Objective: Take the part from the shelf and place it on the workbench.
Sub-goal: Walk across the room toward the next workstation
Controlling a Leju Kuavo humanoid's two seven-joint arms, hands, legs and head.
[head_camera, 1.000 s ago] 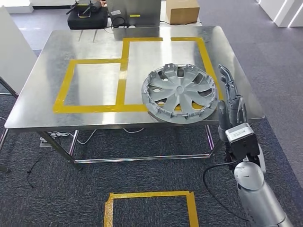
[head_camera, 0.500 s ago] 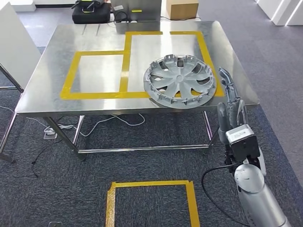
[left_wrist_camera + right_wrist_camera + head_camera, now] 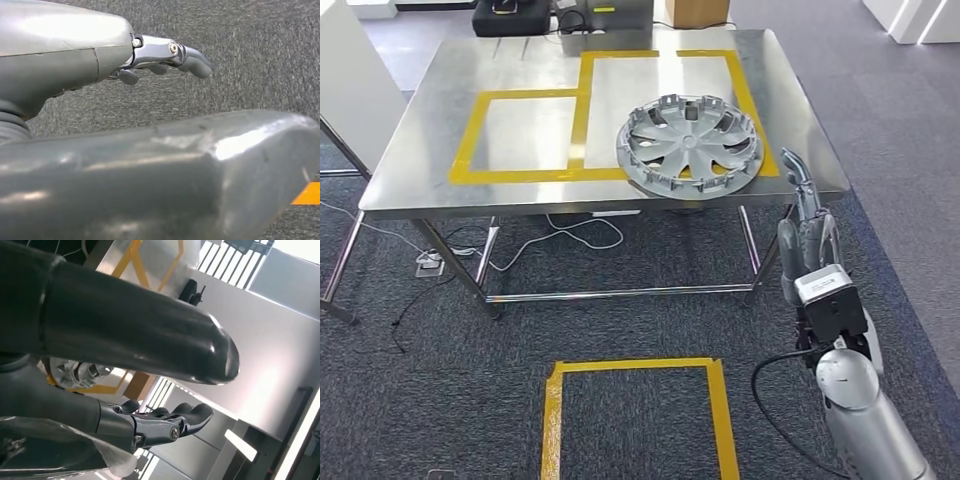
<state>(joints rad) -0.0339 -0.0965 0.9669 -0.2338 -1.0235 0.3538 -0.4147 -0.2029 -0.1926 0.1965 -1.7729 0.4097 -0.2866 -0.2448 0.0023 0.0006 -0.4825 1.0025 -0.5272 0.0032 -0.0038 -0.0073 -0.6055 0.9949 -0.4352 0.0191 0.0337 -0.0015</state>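
Observation:
A silver wheel cover [image 3: 688,142] lies flat on the steel workbench [image 3: 418,150], over the front right corner of the yellow taped outline, near the bench's front edge. My right hand [image 3: 807,225] is raised off the bench's front right corner, apart from the cover, fingers straight and holding nothing. The right wrist view has the same hand [image 3: 151,425] with extended fingers and a slice of the wheel cover [image 3: 77,374] behind the thumb. In the left wrist view my left hand [image 3: 166,52] hangs over grey carpet, fingers stretched out, empty.
Yellow tape rectangles [image 3: 524,130] mark the benchtop. A black case [image 3: 509,15] and a cardboard box [image 3: 693,10] sit behind the bench. Cables [image 3: 569,235] trail under it. A yellow taped square [image 3: 637,420] marks the carpet in front. A white panel [image 3: 350,80] stands at left.
The whole view has shifted: the bench and wheel cover sit farther away and higher in the picture, so the camera has backed off. My right hand has stayed in about the same spot in the picture.

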